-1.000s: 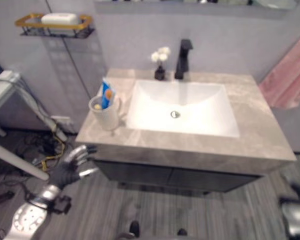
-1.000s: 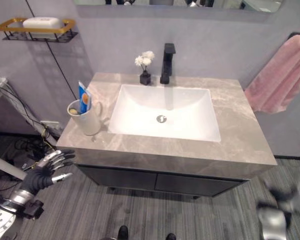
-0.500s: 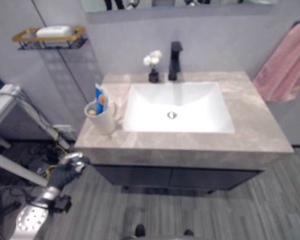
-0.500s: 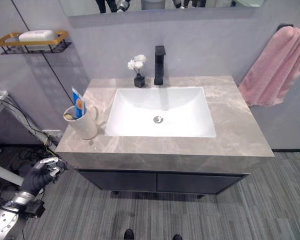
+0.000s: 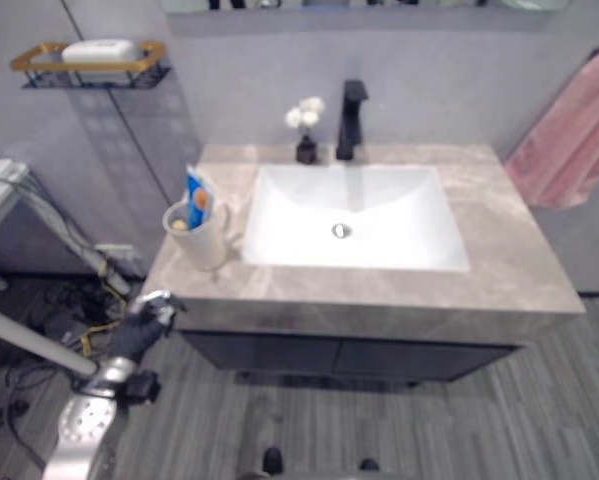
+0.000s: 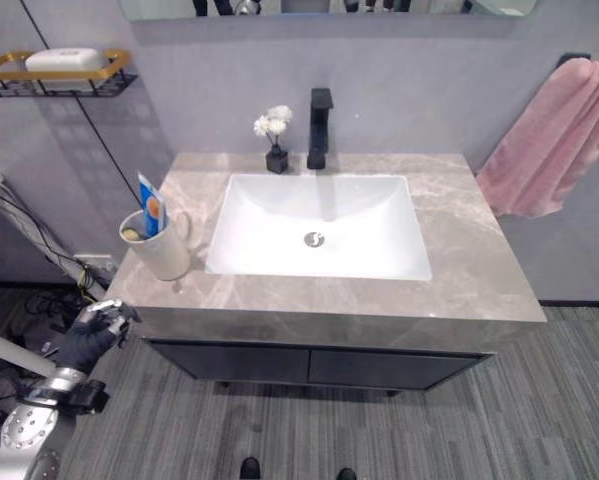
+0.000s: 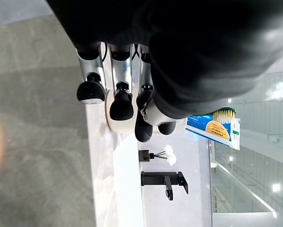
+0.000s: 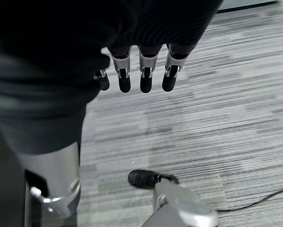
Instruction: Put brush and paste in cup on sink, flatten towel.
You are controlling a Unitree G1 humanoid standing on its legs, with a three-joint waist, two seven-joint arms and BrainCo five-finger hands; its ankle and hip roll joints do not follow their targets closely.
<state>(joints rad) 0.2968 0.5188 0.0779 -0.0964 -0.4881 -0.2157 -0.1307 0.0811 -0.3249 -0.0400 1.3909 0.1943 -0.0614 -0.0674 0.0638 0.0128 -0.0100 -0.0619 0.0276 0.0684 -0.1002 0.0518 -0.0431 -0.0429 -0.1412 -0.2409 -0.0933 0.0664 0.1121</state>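
Note:
A white cup (image 5: 197,238) stands on the grey counter (image 5: 399,285), left of the basin. A blue toothpaste tube (image 5: 195,192) sticks up out of it, and a toothbrush head (image 7: 224,115) shows beside the tube (image 7: 212,130) in the left wrist view. A pink towel (image 6: 549,140) hangs bunched on the wall at the right. My left hand (image 6: 91,335) is at the counter's left front corner, fingers (image 7: 121,94) curled on nothing. My right hand (image 8: 146,71) hangs low over the floor with its fingers relaxed and empty.
A white basin (image 5: 354,215) fills the counter's middle, with a black tap (image 5: 351,118) and a small vase of white flowers (image 5: 306,130) behind it. A wall shelf with soap (image 5: 87,55) sits at the upper left. A white table leg (image 5: 29,340) crosses low left.
My left hand's fingers went from spread to curled, and the hand moved slightly closer to the counter's front corner. The right arm dropped out of the eye views. The camera shifted.

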